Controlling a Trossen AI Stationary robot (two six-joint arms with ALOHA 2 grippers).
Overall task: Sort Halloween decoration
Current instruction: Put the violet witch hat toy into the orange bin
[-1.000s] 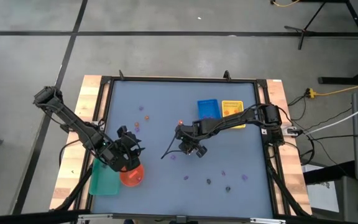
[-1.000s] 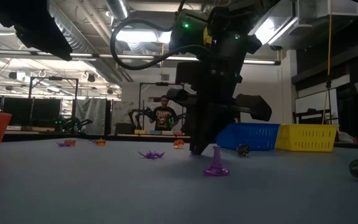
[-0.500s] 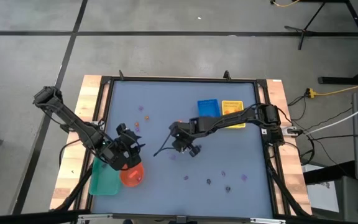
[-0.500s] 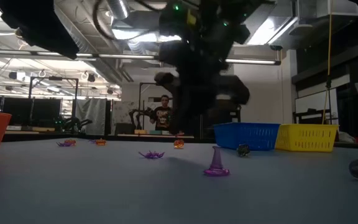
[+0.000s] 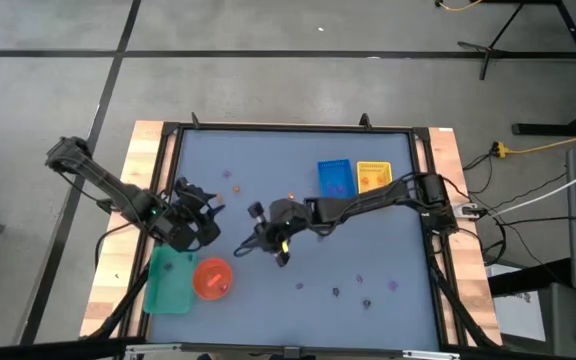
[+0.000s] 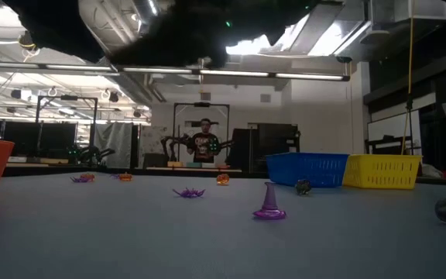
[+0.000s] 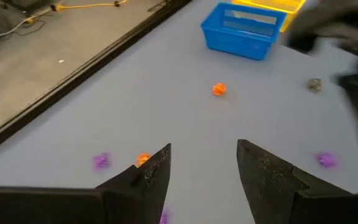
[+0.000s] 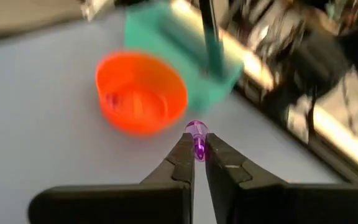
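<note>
The Halloween decoration lies scattered as tiny pieces on the blue-grey table: a purple cone-shaped piece (image 6: 269, 203), a purple spider shape (image 6: 188, 192), an orange piece (image 7: 219, 89) and a dark piece (image 7: 315, 85). My right gripper (image 8: 197, 155) is above the table's middle, right of the orange bowl (image 8: 140, 92), and is shut on a small purple piece (image 8: 197, 138). My left gripper (image 7: 204, 163) hovers open over the table's left part, beyond the bowl, with nothing between its fingers. My right gripper pinches the small purple piece (image 8: 197, 146) between the very tips of its two thin fingers. The piece's far end pokes out past the tips. The fingers slant down from the table's right toward its left. The piece is lifted clear of the table.
A green tray (image 5: 168, 282) stands beside the orange bowl (image 5: 212, 278) at the near left. A blue tray (image 5: 334, 176) and a yellow tray (image 5: 373, 177) stand at the far right. More small pieces lie near the front right (image 5: 366, 303). A person stands in the room behind (image 6: 205, 143).
My right gripper has risen off the table and gone toward the table's left, toward the orange bowl. It has tipped from pointing steeply down to a shallow slant, staying shut. My left gripper has lifted away from the bowl toward the far edge, so the bowl is uncovered.
</note>
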